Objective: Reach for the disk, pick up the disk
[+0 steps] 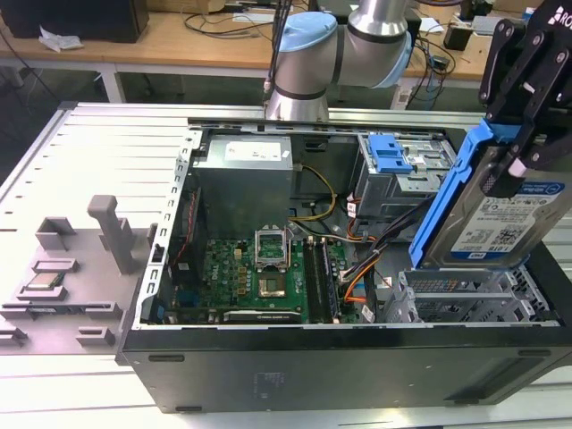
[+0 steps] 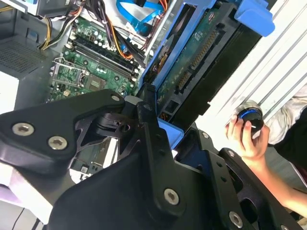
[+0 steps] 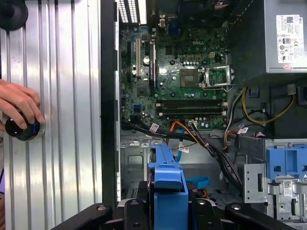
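The disk, a silver drive with a white-and-blue label and blue side rails, hangs upright above the open case's drive bay at the exterior view's right. My black gripper is shut on its upper end. In the second wrist view the disk shows its green circuit-board side, with the gripper clamped across its near end. In the first wrist view the disk is edge-on, its blue rail standing between the gripper's black fingers.
The open computer case holds a motherboard, a power supply, cables and a drive cage with a blue latch. A small CPU chip lies on a grey fixture. A person's hand holds a round knob on the metal table.
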Motion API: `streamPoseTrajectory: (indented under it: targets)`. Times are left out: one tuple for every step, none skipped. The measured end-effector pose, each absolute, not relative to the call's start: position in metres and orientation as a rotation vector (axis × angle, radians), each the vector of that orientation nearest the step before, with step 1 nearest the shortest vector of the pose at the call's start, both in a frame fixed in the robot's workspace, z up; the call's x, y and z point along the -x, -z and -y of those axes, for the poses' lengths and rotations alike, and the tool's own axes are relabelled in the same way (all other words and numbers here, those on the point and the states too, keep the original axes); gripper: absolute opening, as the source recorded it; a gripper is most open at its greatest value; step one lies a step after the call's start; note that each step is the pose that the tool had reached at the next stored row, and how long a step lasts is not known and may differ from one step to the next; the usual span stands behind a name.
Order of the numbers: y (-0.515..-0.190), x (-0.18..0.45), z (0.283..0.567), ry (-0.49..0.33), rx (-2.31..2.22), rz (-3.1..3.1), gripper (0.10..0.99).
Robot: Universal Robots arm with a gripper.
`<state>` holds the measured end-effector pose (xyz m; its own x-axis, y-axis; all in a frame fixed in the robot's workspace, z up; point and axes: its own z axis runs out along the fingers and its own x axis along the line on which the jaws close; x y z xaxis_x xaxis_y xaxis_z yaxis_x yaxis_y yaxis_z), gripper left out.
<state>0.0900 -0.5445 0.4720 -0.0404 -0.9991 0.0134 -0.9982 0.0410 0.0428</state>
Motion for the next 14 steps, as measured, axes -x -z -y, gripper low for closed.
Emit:
streamPoseTrajectory:
  targets:
    - [-0.47,-0.09,0.545,0.034,-2.148,2.238,0.369]
    - [-0.469,-0.09,0.545,0.034,-2.149,2.238,0.369]
    - [-0.466,-0.09,0.545,0.034,-2.148,2.237,0.369]
    - [-0.463,-0.09,0.545,0.034,-2.148,2.237,0.369]
    - [-0.46,-0.091,0.545,0.035,-2.148,2.237,0.369]
    - [-0.458,-0.092,0.545,0.036,-2.148,2.236,0.369]
    - [-0.457,-0.092,0.545,0.036,-2.147,2.236,0.369]
    - [-0.456,-0.093,0.545,0.036,-2.147,2.236,0.369]
    - [-0.456,-0.093,0.545,0.036,-2.147,2.236,0.369]
    - [-0.456,-0.093,0.545,0.036,-2.147,2.236,0.369]
    - [-0.456,-0.093,0.545,0.036,-2.147,2.236,0.369]
    - [-0.456,-0.093,0.545,0.036,-2.147,2.236,0.369]
    - [-0.456,-0.093,0.545,0.036,-2.147,2.236,0.369]
    - [-0.456,-0.093,0.545,0.036,-2.147,2.236,0.369]
